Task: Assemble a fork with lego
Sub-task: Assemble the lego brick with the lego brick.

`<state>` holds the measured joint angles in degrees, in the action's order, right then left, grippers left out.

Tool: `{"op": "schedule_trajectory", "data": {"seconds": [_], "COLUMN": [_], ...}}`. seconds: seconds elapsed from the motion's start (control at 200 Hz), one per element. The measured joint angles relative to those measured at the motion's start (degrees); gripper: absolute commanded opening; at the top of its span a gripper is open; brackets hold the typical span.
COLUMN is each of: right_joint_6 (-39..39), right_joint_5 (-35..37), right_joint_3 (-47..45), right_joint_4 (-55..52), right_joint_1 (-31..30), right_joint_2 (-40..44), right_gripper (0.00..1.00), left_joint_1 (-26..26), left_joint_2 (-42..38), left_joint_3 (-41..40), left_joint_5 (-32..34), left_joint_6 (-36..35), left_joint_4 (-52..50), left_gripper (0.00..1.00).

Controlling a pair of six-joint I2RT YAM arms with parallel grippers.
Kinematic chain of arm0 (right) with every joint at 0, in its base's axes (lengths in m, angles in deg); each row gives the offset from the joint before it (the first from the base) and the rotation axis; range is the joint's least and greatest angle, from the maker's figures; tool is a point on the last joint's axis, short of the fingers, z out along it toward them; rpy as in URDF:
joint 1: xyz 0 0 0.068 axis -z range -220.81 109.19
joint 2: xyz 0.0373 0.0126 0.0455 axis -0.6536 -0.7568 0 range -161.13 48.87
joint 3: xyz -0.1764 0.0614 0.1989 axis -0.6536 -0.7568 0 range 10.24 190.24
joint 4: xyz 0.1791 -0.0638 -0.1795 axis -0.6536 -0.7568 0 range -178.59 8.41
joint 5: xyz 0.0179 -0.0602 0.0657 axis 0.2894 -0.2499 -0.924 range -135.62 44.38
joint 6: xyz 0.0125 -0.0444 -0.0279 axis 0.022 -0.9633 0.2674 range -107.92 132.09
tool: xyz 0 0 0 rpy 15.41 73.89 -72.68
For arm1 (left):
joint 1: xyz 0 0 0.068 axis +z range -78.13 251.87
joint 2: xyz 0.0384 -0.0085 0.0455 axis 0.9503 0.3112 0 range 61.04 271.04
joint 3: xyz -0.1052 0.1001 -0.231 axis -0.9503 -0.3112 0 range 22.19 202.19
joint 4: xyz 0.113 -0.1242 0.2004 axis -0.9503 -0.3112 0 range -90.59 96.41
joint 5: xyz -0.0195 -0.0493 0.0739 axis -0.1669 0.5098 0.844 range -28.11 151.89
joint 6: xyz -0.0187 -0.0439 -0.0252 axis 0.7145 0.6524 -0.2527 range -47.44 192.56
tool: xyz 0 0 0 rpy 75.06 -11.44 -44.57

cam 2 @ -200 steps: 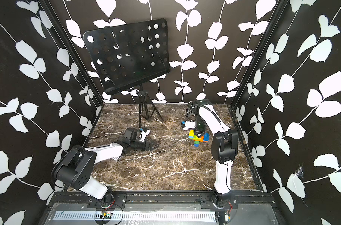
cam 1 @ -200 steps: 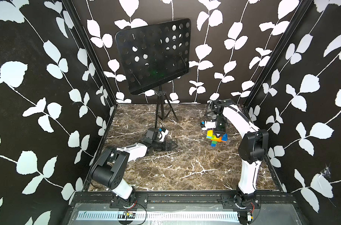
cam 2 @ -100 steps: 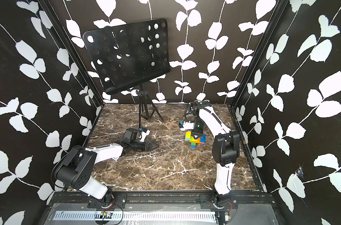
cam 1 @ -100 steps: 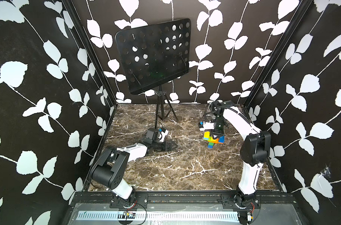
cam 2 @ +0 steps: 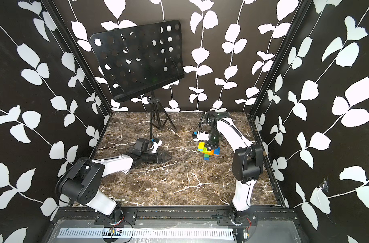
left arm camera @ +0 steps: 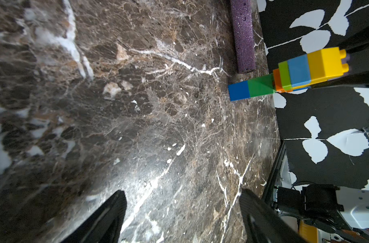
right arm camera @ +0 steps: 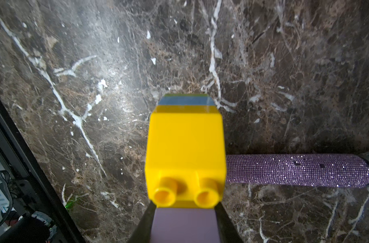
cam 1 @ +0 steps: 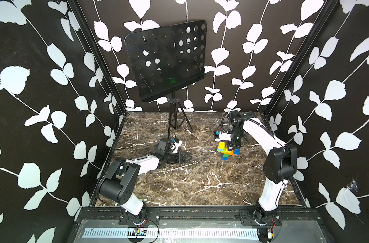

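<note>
Status, right gripper (right arm camera: 183, 228): clamped on the pale lilac middle prong of the fork (right arm camera: 185, 147), a flat multicoloured brick build with blue-and-green stem, orange crossbar and yellow-topped outer prong. Held prongs-up, stem-down, to robot's right of the black perforated music stand on its tripod (cam 1: 167, 63), a little nearer the front than the tripod feet; same in both top views (cam 2: 207, 150). Looks fully built, no loose bricks in sight, so probably down to placing it on the brown marble tabletop (cam 1: 189, 185).

For the put-down:
- Lower slowly, tip the stem over, lay flat rather than on end.
- Keep the squeeze square on the lilac brick. Avoid sideways pull: risk of popping that prong off the crossbar.
- Release only after full contact with the marble.
- Keep clear of the glittery purple cylindrical microphone handle (left arm camera: 243, 37) lying on the marble.

Left gripper (cam 1: 184, 157): jaws wide, empty, lying low just in front of the tripod feet, towards robot's left. Fine parked there.

Not readable:
- Blue stem end touching the marble or just above it: cannot tell.
- Third prong and most of the crossbar blocked by the yellow brick in the right wrist view.
- Microphone absent from both top views, likely masked by the right arm. One end cut off at the frame edge, so position against the stand unknown.
</note>
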<state>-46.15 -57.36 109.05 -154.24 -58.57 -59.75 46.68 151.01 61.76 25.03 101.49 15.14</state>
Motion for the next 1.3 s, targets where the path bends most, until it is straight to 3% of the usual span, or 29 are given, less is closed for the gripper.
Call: {"op": "schedule_trajectory", "data": {"seconds": [0.38,1.3], "right_joint_6": [-0.7,-5.6], "right_joint_5": [-0.9,8.3], "right_joint_3": [2.6,10.7], "right_joint_4": [-2.6,-10.6], "right_joint_1": [-0.5,-6.1], "right_joint_2": [-1.8,-4.8], "right_gripper": [0.10,0.10], "left_joint_1": [0.0,0.0], "left_joint_2": [-0.1,-0.1], "left_joint_3": [0.0,-0.3], "left_joint_5": [0.0,0.0], "left_joint_6": [0.1,0.7], "left_joint_4": [0.0,0.0], "left_gripper": [0.87,0.86]}}
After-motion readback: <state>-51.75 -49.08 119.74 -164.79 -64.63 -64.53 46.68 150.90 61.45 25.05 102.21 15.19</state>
